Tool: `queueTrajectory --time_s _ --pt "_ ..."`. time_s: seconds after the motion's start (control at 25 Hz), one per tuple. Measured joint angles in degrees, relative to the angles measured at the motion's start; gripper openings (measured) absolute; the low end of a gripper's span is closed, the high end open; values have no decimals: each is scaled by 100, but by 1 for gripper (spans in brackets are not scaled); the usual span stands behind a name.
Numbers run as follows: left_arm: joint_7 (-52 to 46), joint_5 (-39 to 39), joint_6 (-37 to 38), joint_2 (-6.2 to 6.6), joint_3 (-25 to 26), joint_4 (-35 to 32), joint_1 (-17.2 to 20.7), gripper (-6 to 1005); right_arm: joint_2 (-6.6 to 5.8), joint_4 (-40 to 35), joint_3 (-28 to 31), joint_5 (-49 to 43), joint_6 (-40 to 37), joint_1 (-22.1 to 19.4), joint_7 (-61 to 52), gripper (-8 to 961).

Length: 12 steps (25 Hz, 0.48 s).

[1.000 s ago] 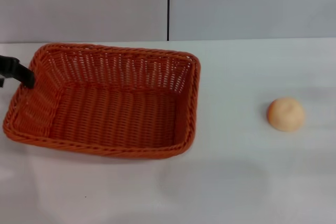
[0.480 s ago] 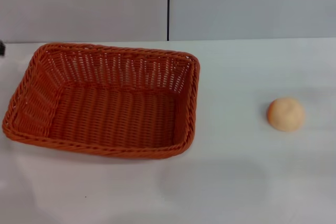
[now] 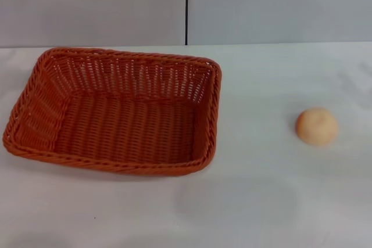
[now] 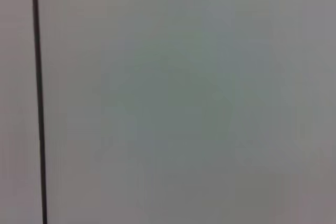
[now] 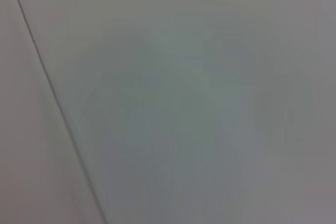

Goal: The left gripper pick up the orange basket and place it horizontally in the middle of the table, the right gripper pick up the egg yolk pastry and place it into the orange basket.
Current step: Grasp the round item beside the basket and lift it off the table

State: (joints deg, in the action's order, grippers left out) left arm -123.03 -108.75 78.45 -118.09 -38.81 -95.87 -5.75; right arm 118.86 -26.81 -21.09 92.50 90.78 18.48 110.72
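The orange basket (image 3: 116, 111) lies flat on the white table (image 3: 256, 201), left of centre in the head view, its long side running left to right and its inside empty. The egg yolk pastry (image 3: 316, 126) sits on the table well to the right of the basket, apart from it. Neither the left gripper nor the right gripper shows in any view. Both wrist views hold only a plain grey wall with a thin dark seam.
A grey wall (image 3: 273, 4) with a vertical dark seam (image 3: 186, 4) stands behind the table's far edge. Bare tabletop lies between basket and pastry and along the front.
One second ago the left gripper's black tip was at the basket's far left rim. It drew away to the left and is now out of view. Basket and pastry stayed put.
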Motion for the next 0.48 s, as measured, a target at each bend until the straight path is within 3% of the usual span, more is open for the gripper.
queueTrajectory --time_s 0.12,0.2,0.36,0.4,0.48 --pt "1109 898 -119 -19 74 632 306 682 0 -366 -105 -232 3 22 -618 727" --pt "1941 1541 -127 -30 167 1404 422 682 2 -927 -233 -593 12 28 -1454 727" --pt "3808 2691 187 -5 387 3045 416 682 23 -1323 -281 -794 216 -4 -2157 726" --pt "4901 3195 532 -17 459 3760 396 683 26 -1372 -375 -824 346 -15 -2522 726" --pt "5352 3398 684 -25 472 4026 391 683 22 -1386 -430 -865 390 -16 -2711 726"
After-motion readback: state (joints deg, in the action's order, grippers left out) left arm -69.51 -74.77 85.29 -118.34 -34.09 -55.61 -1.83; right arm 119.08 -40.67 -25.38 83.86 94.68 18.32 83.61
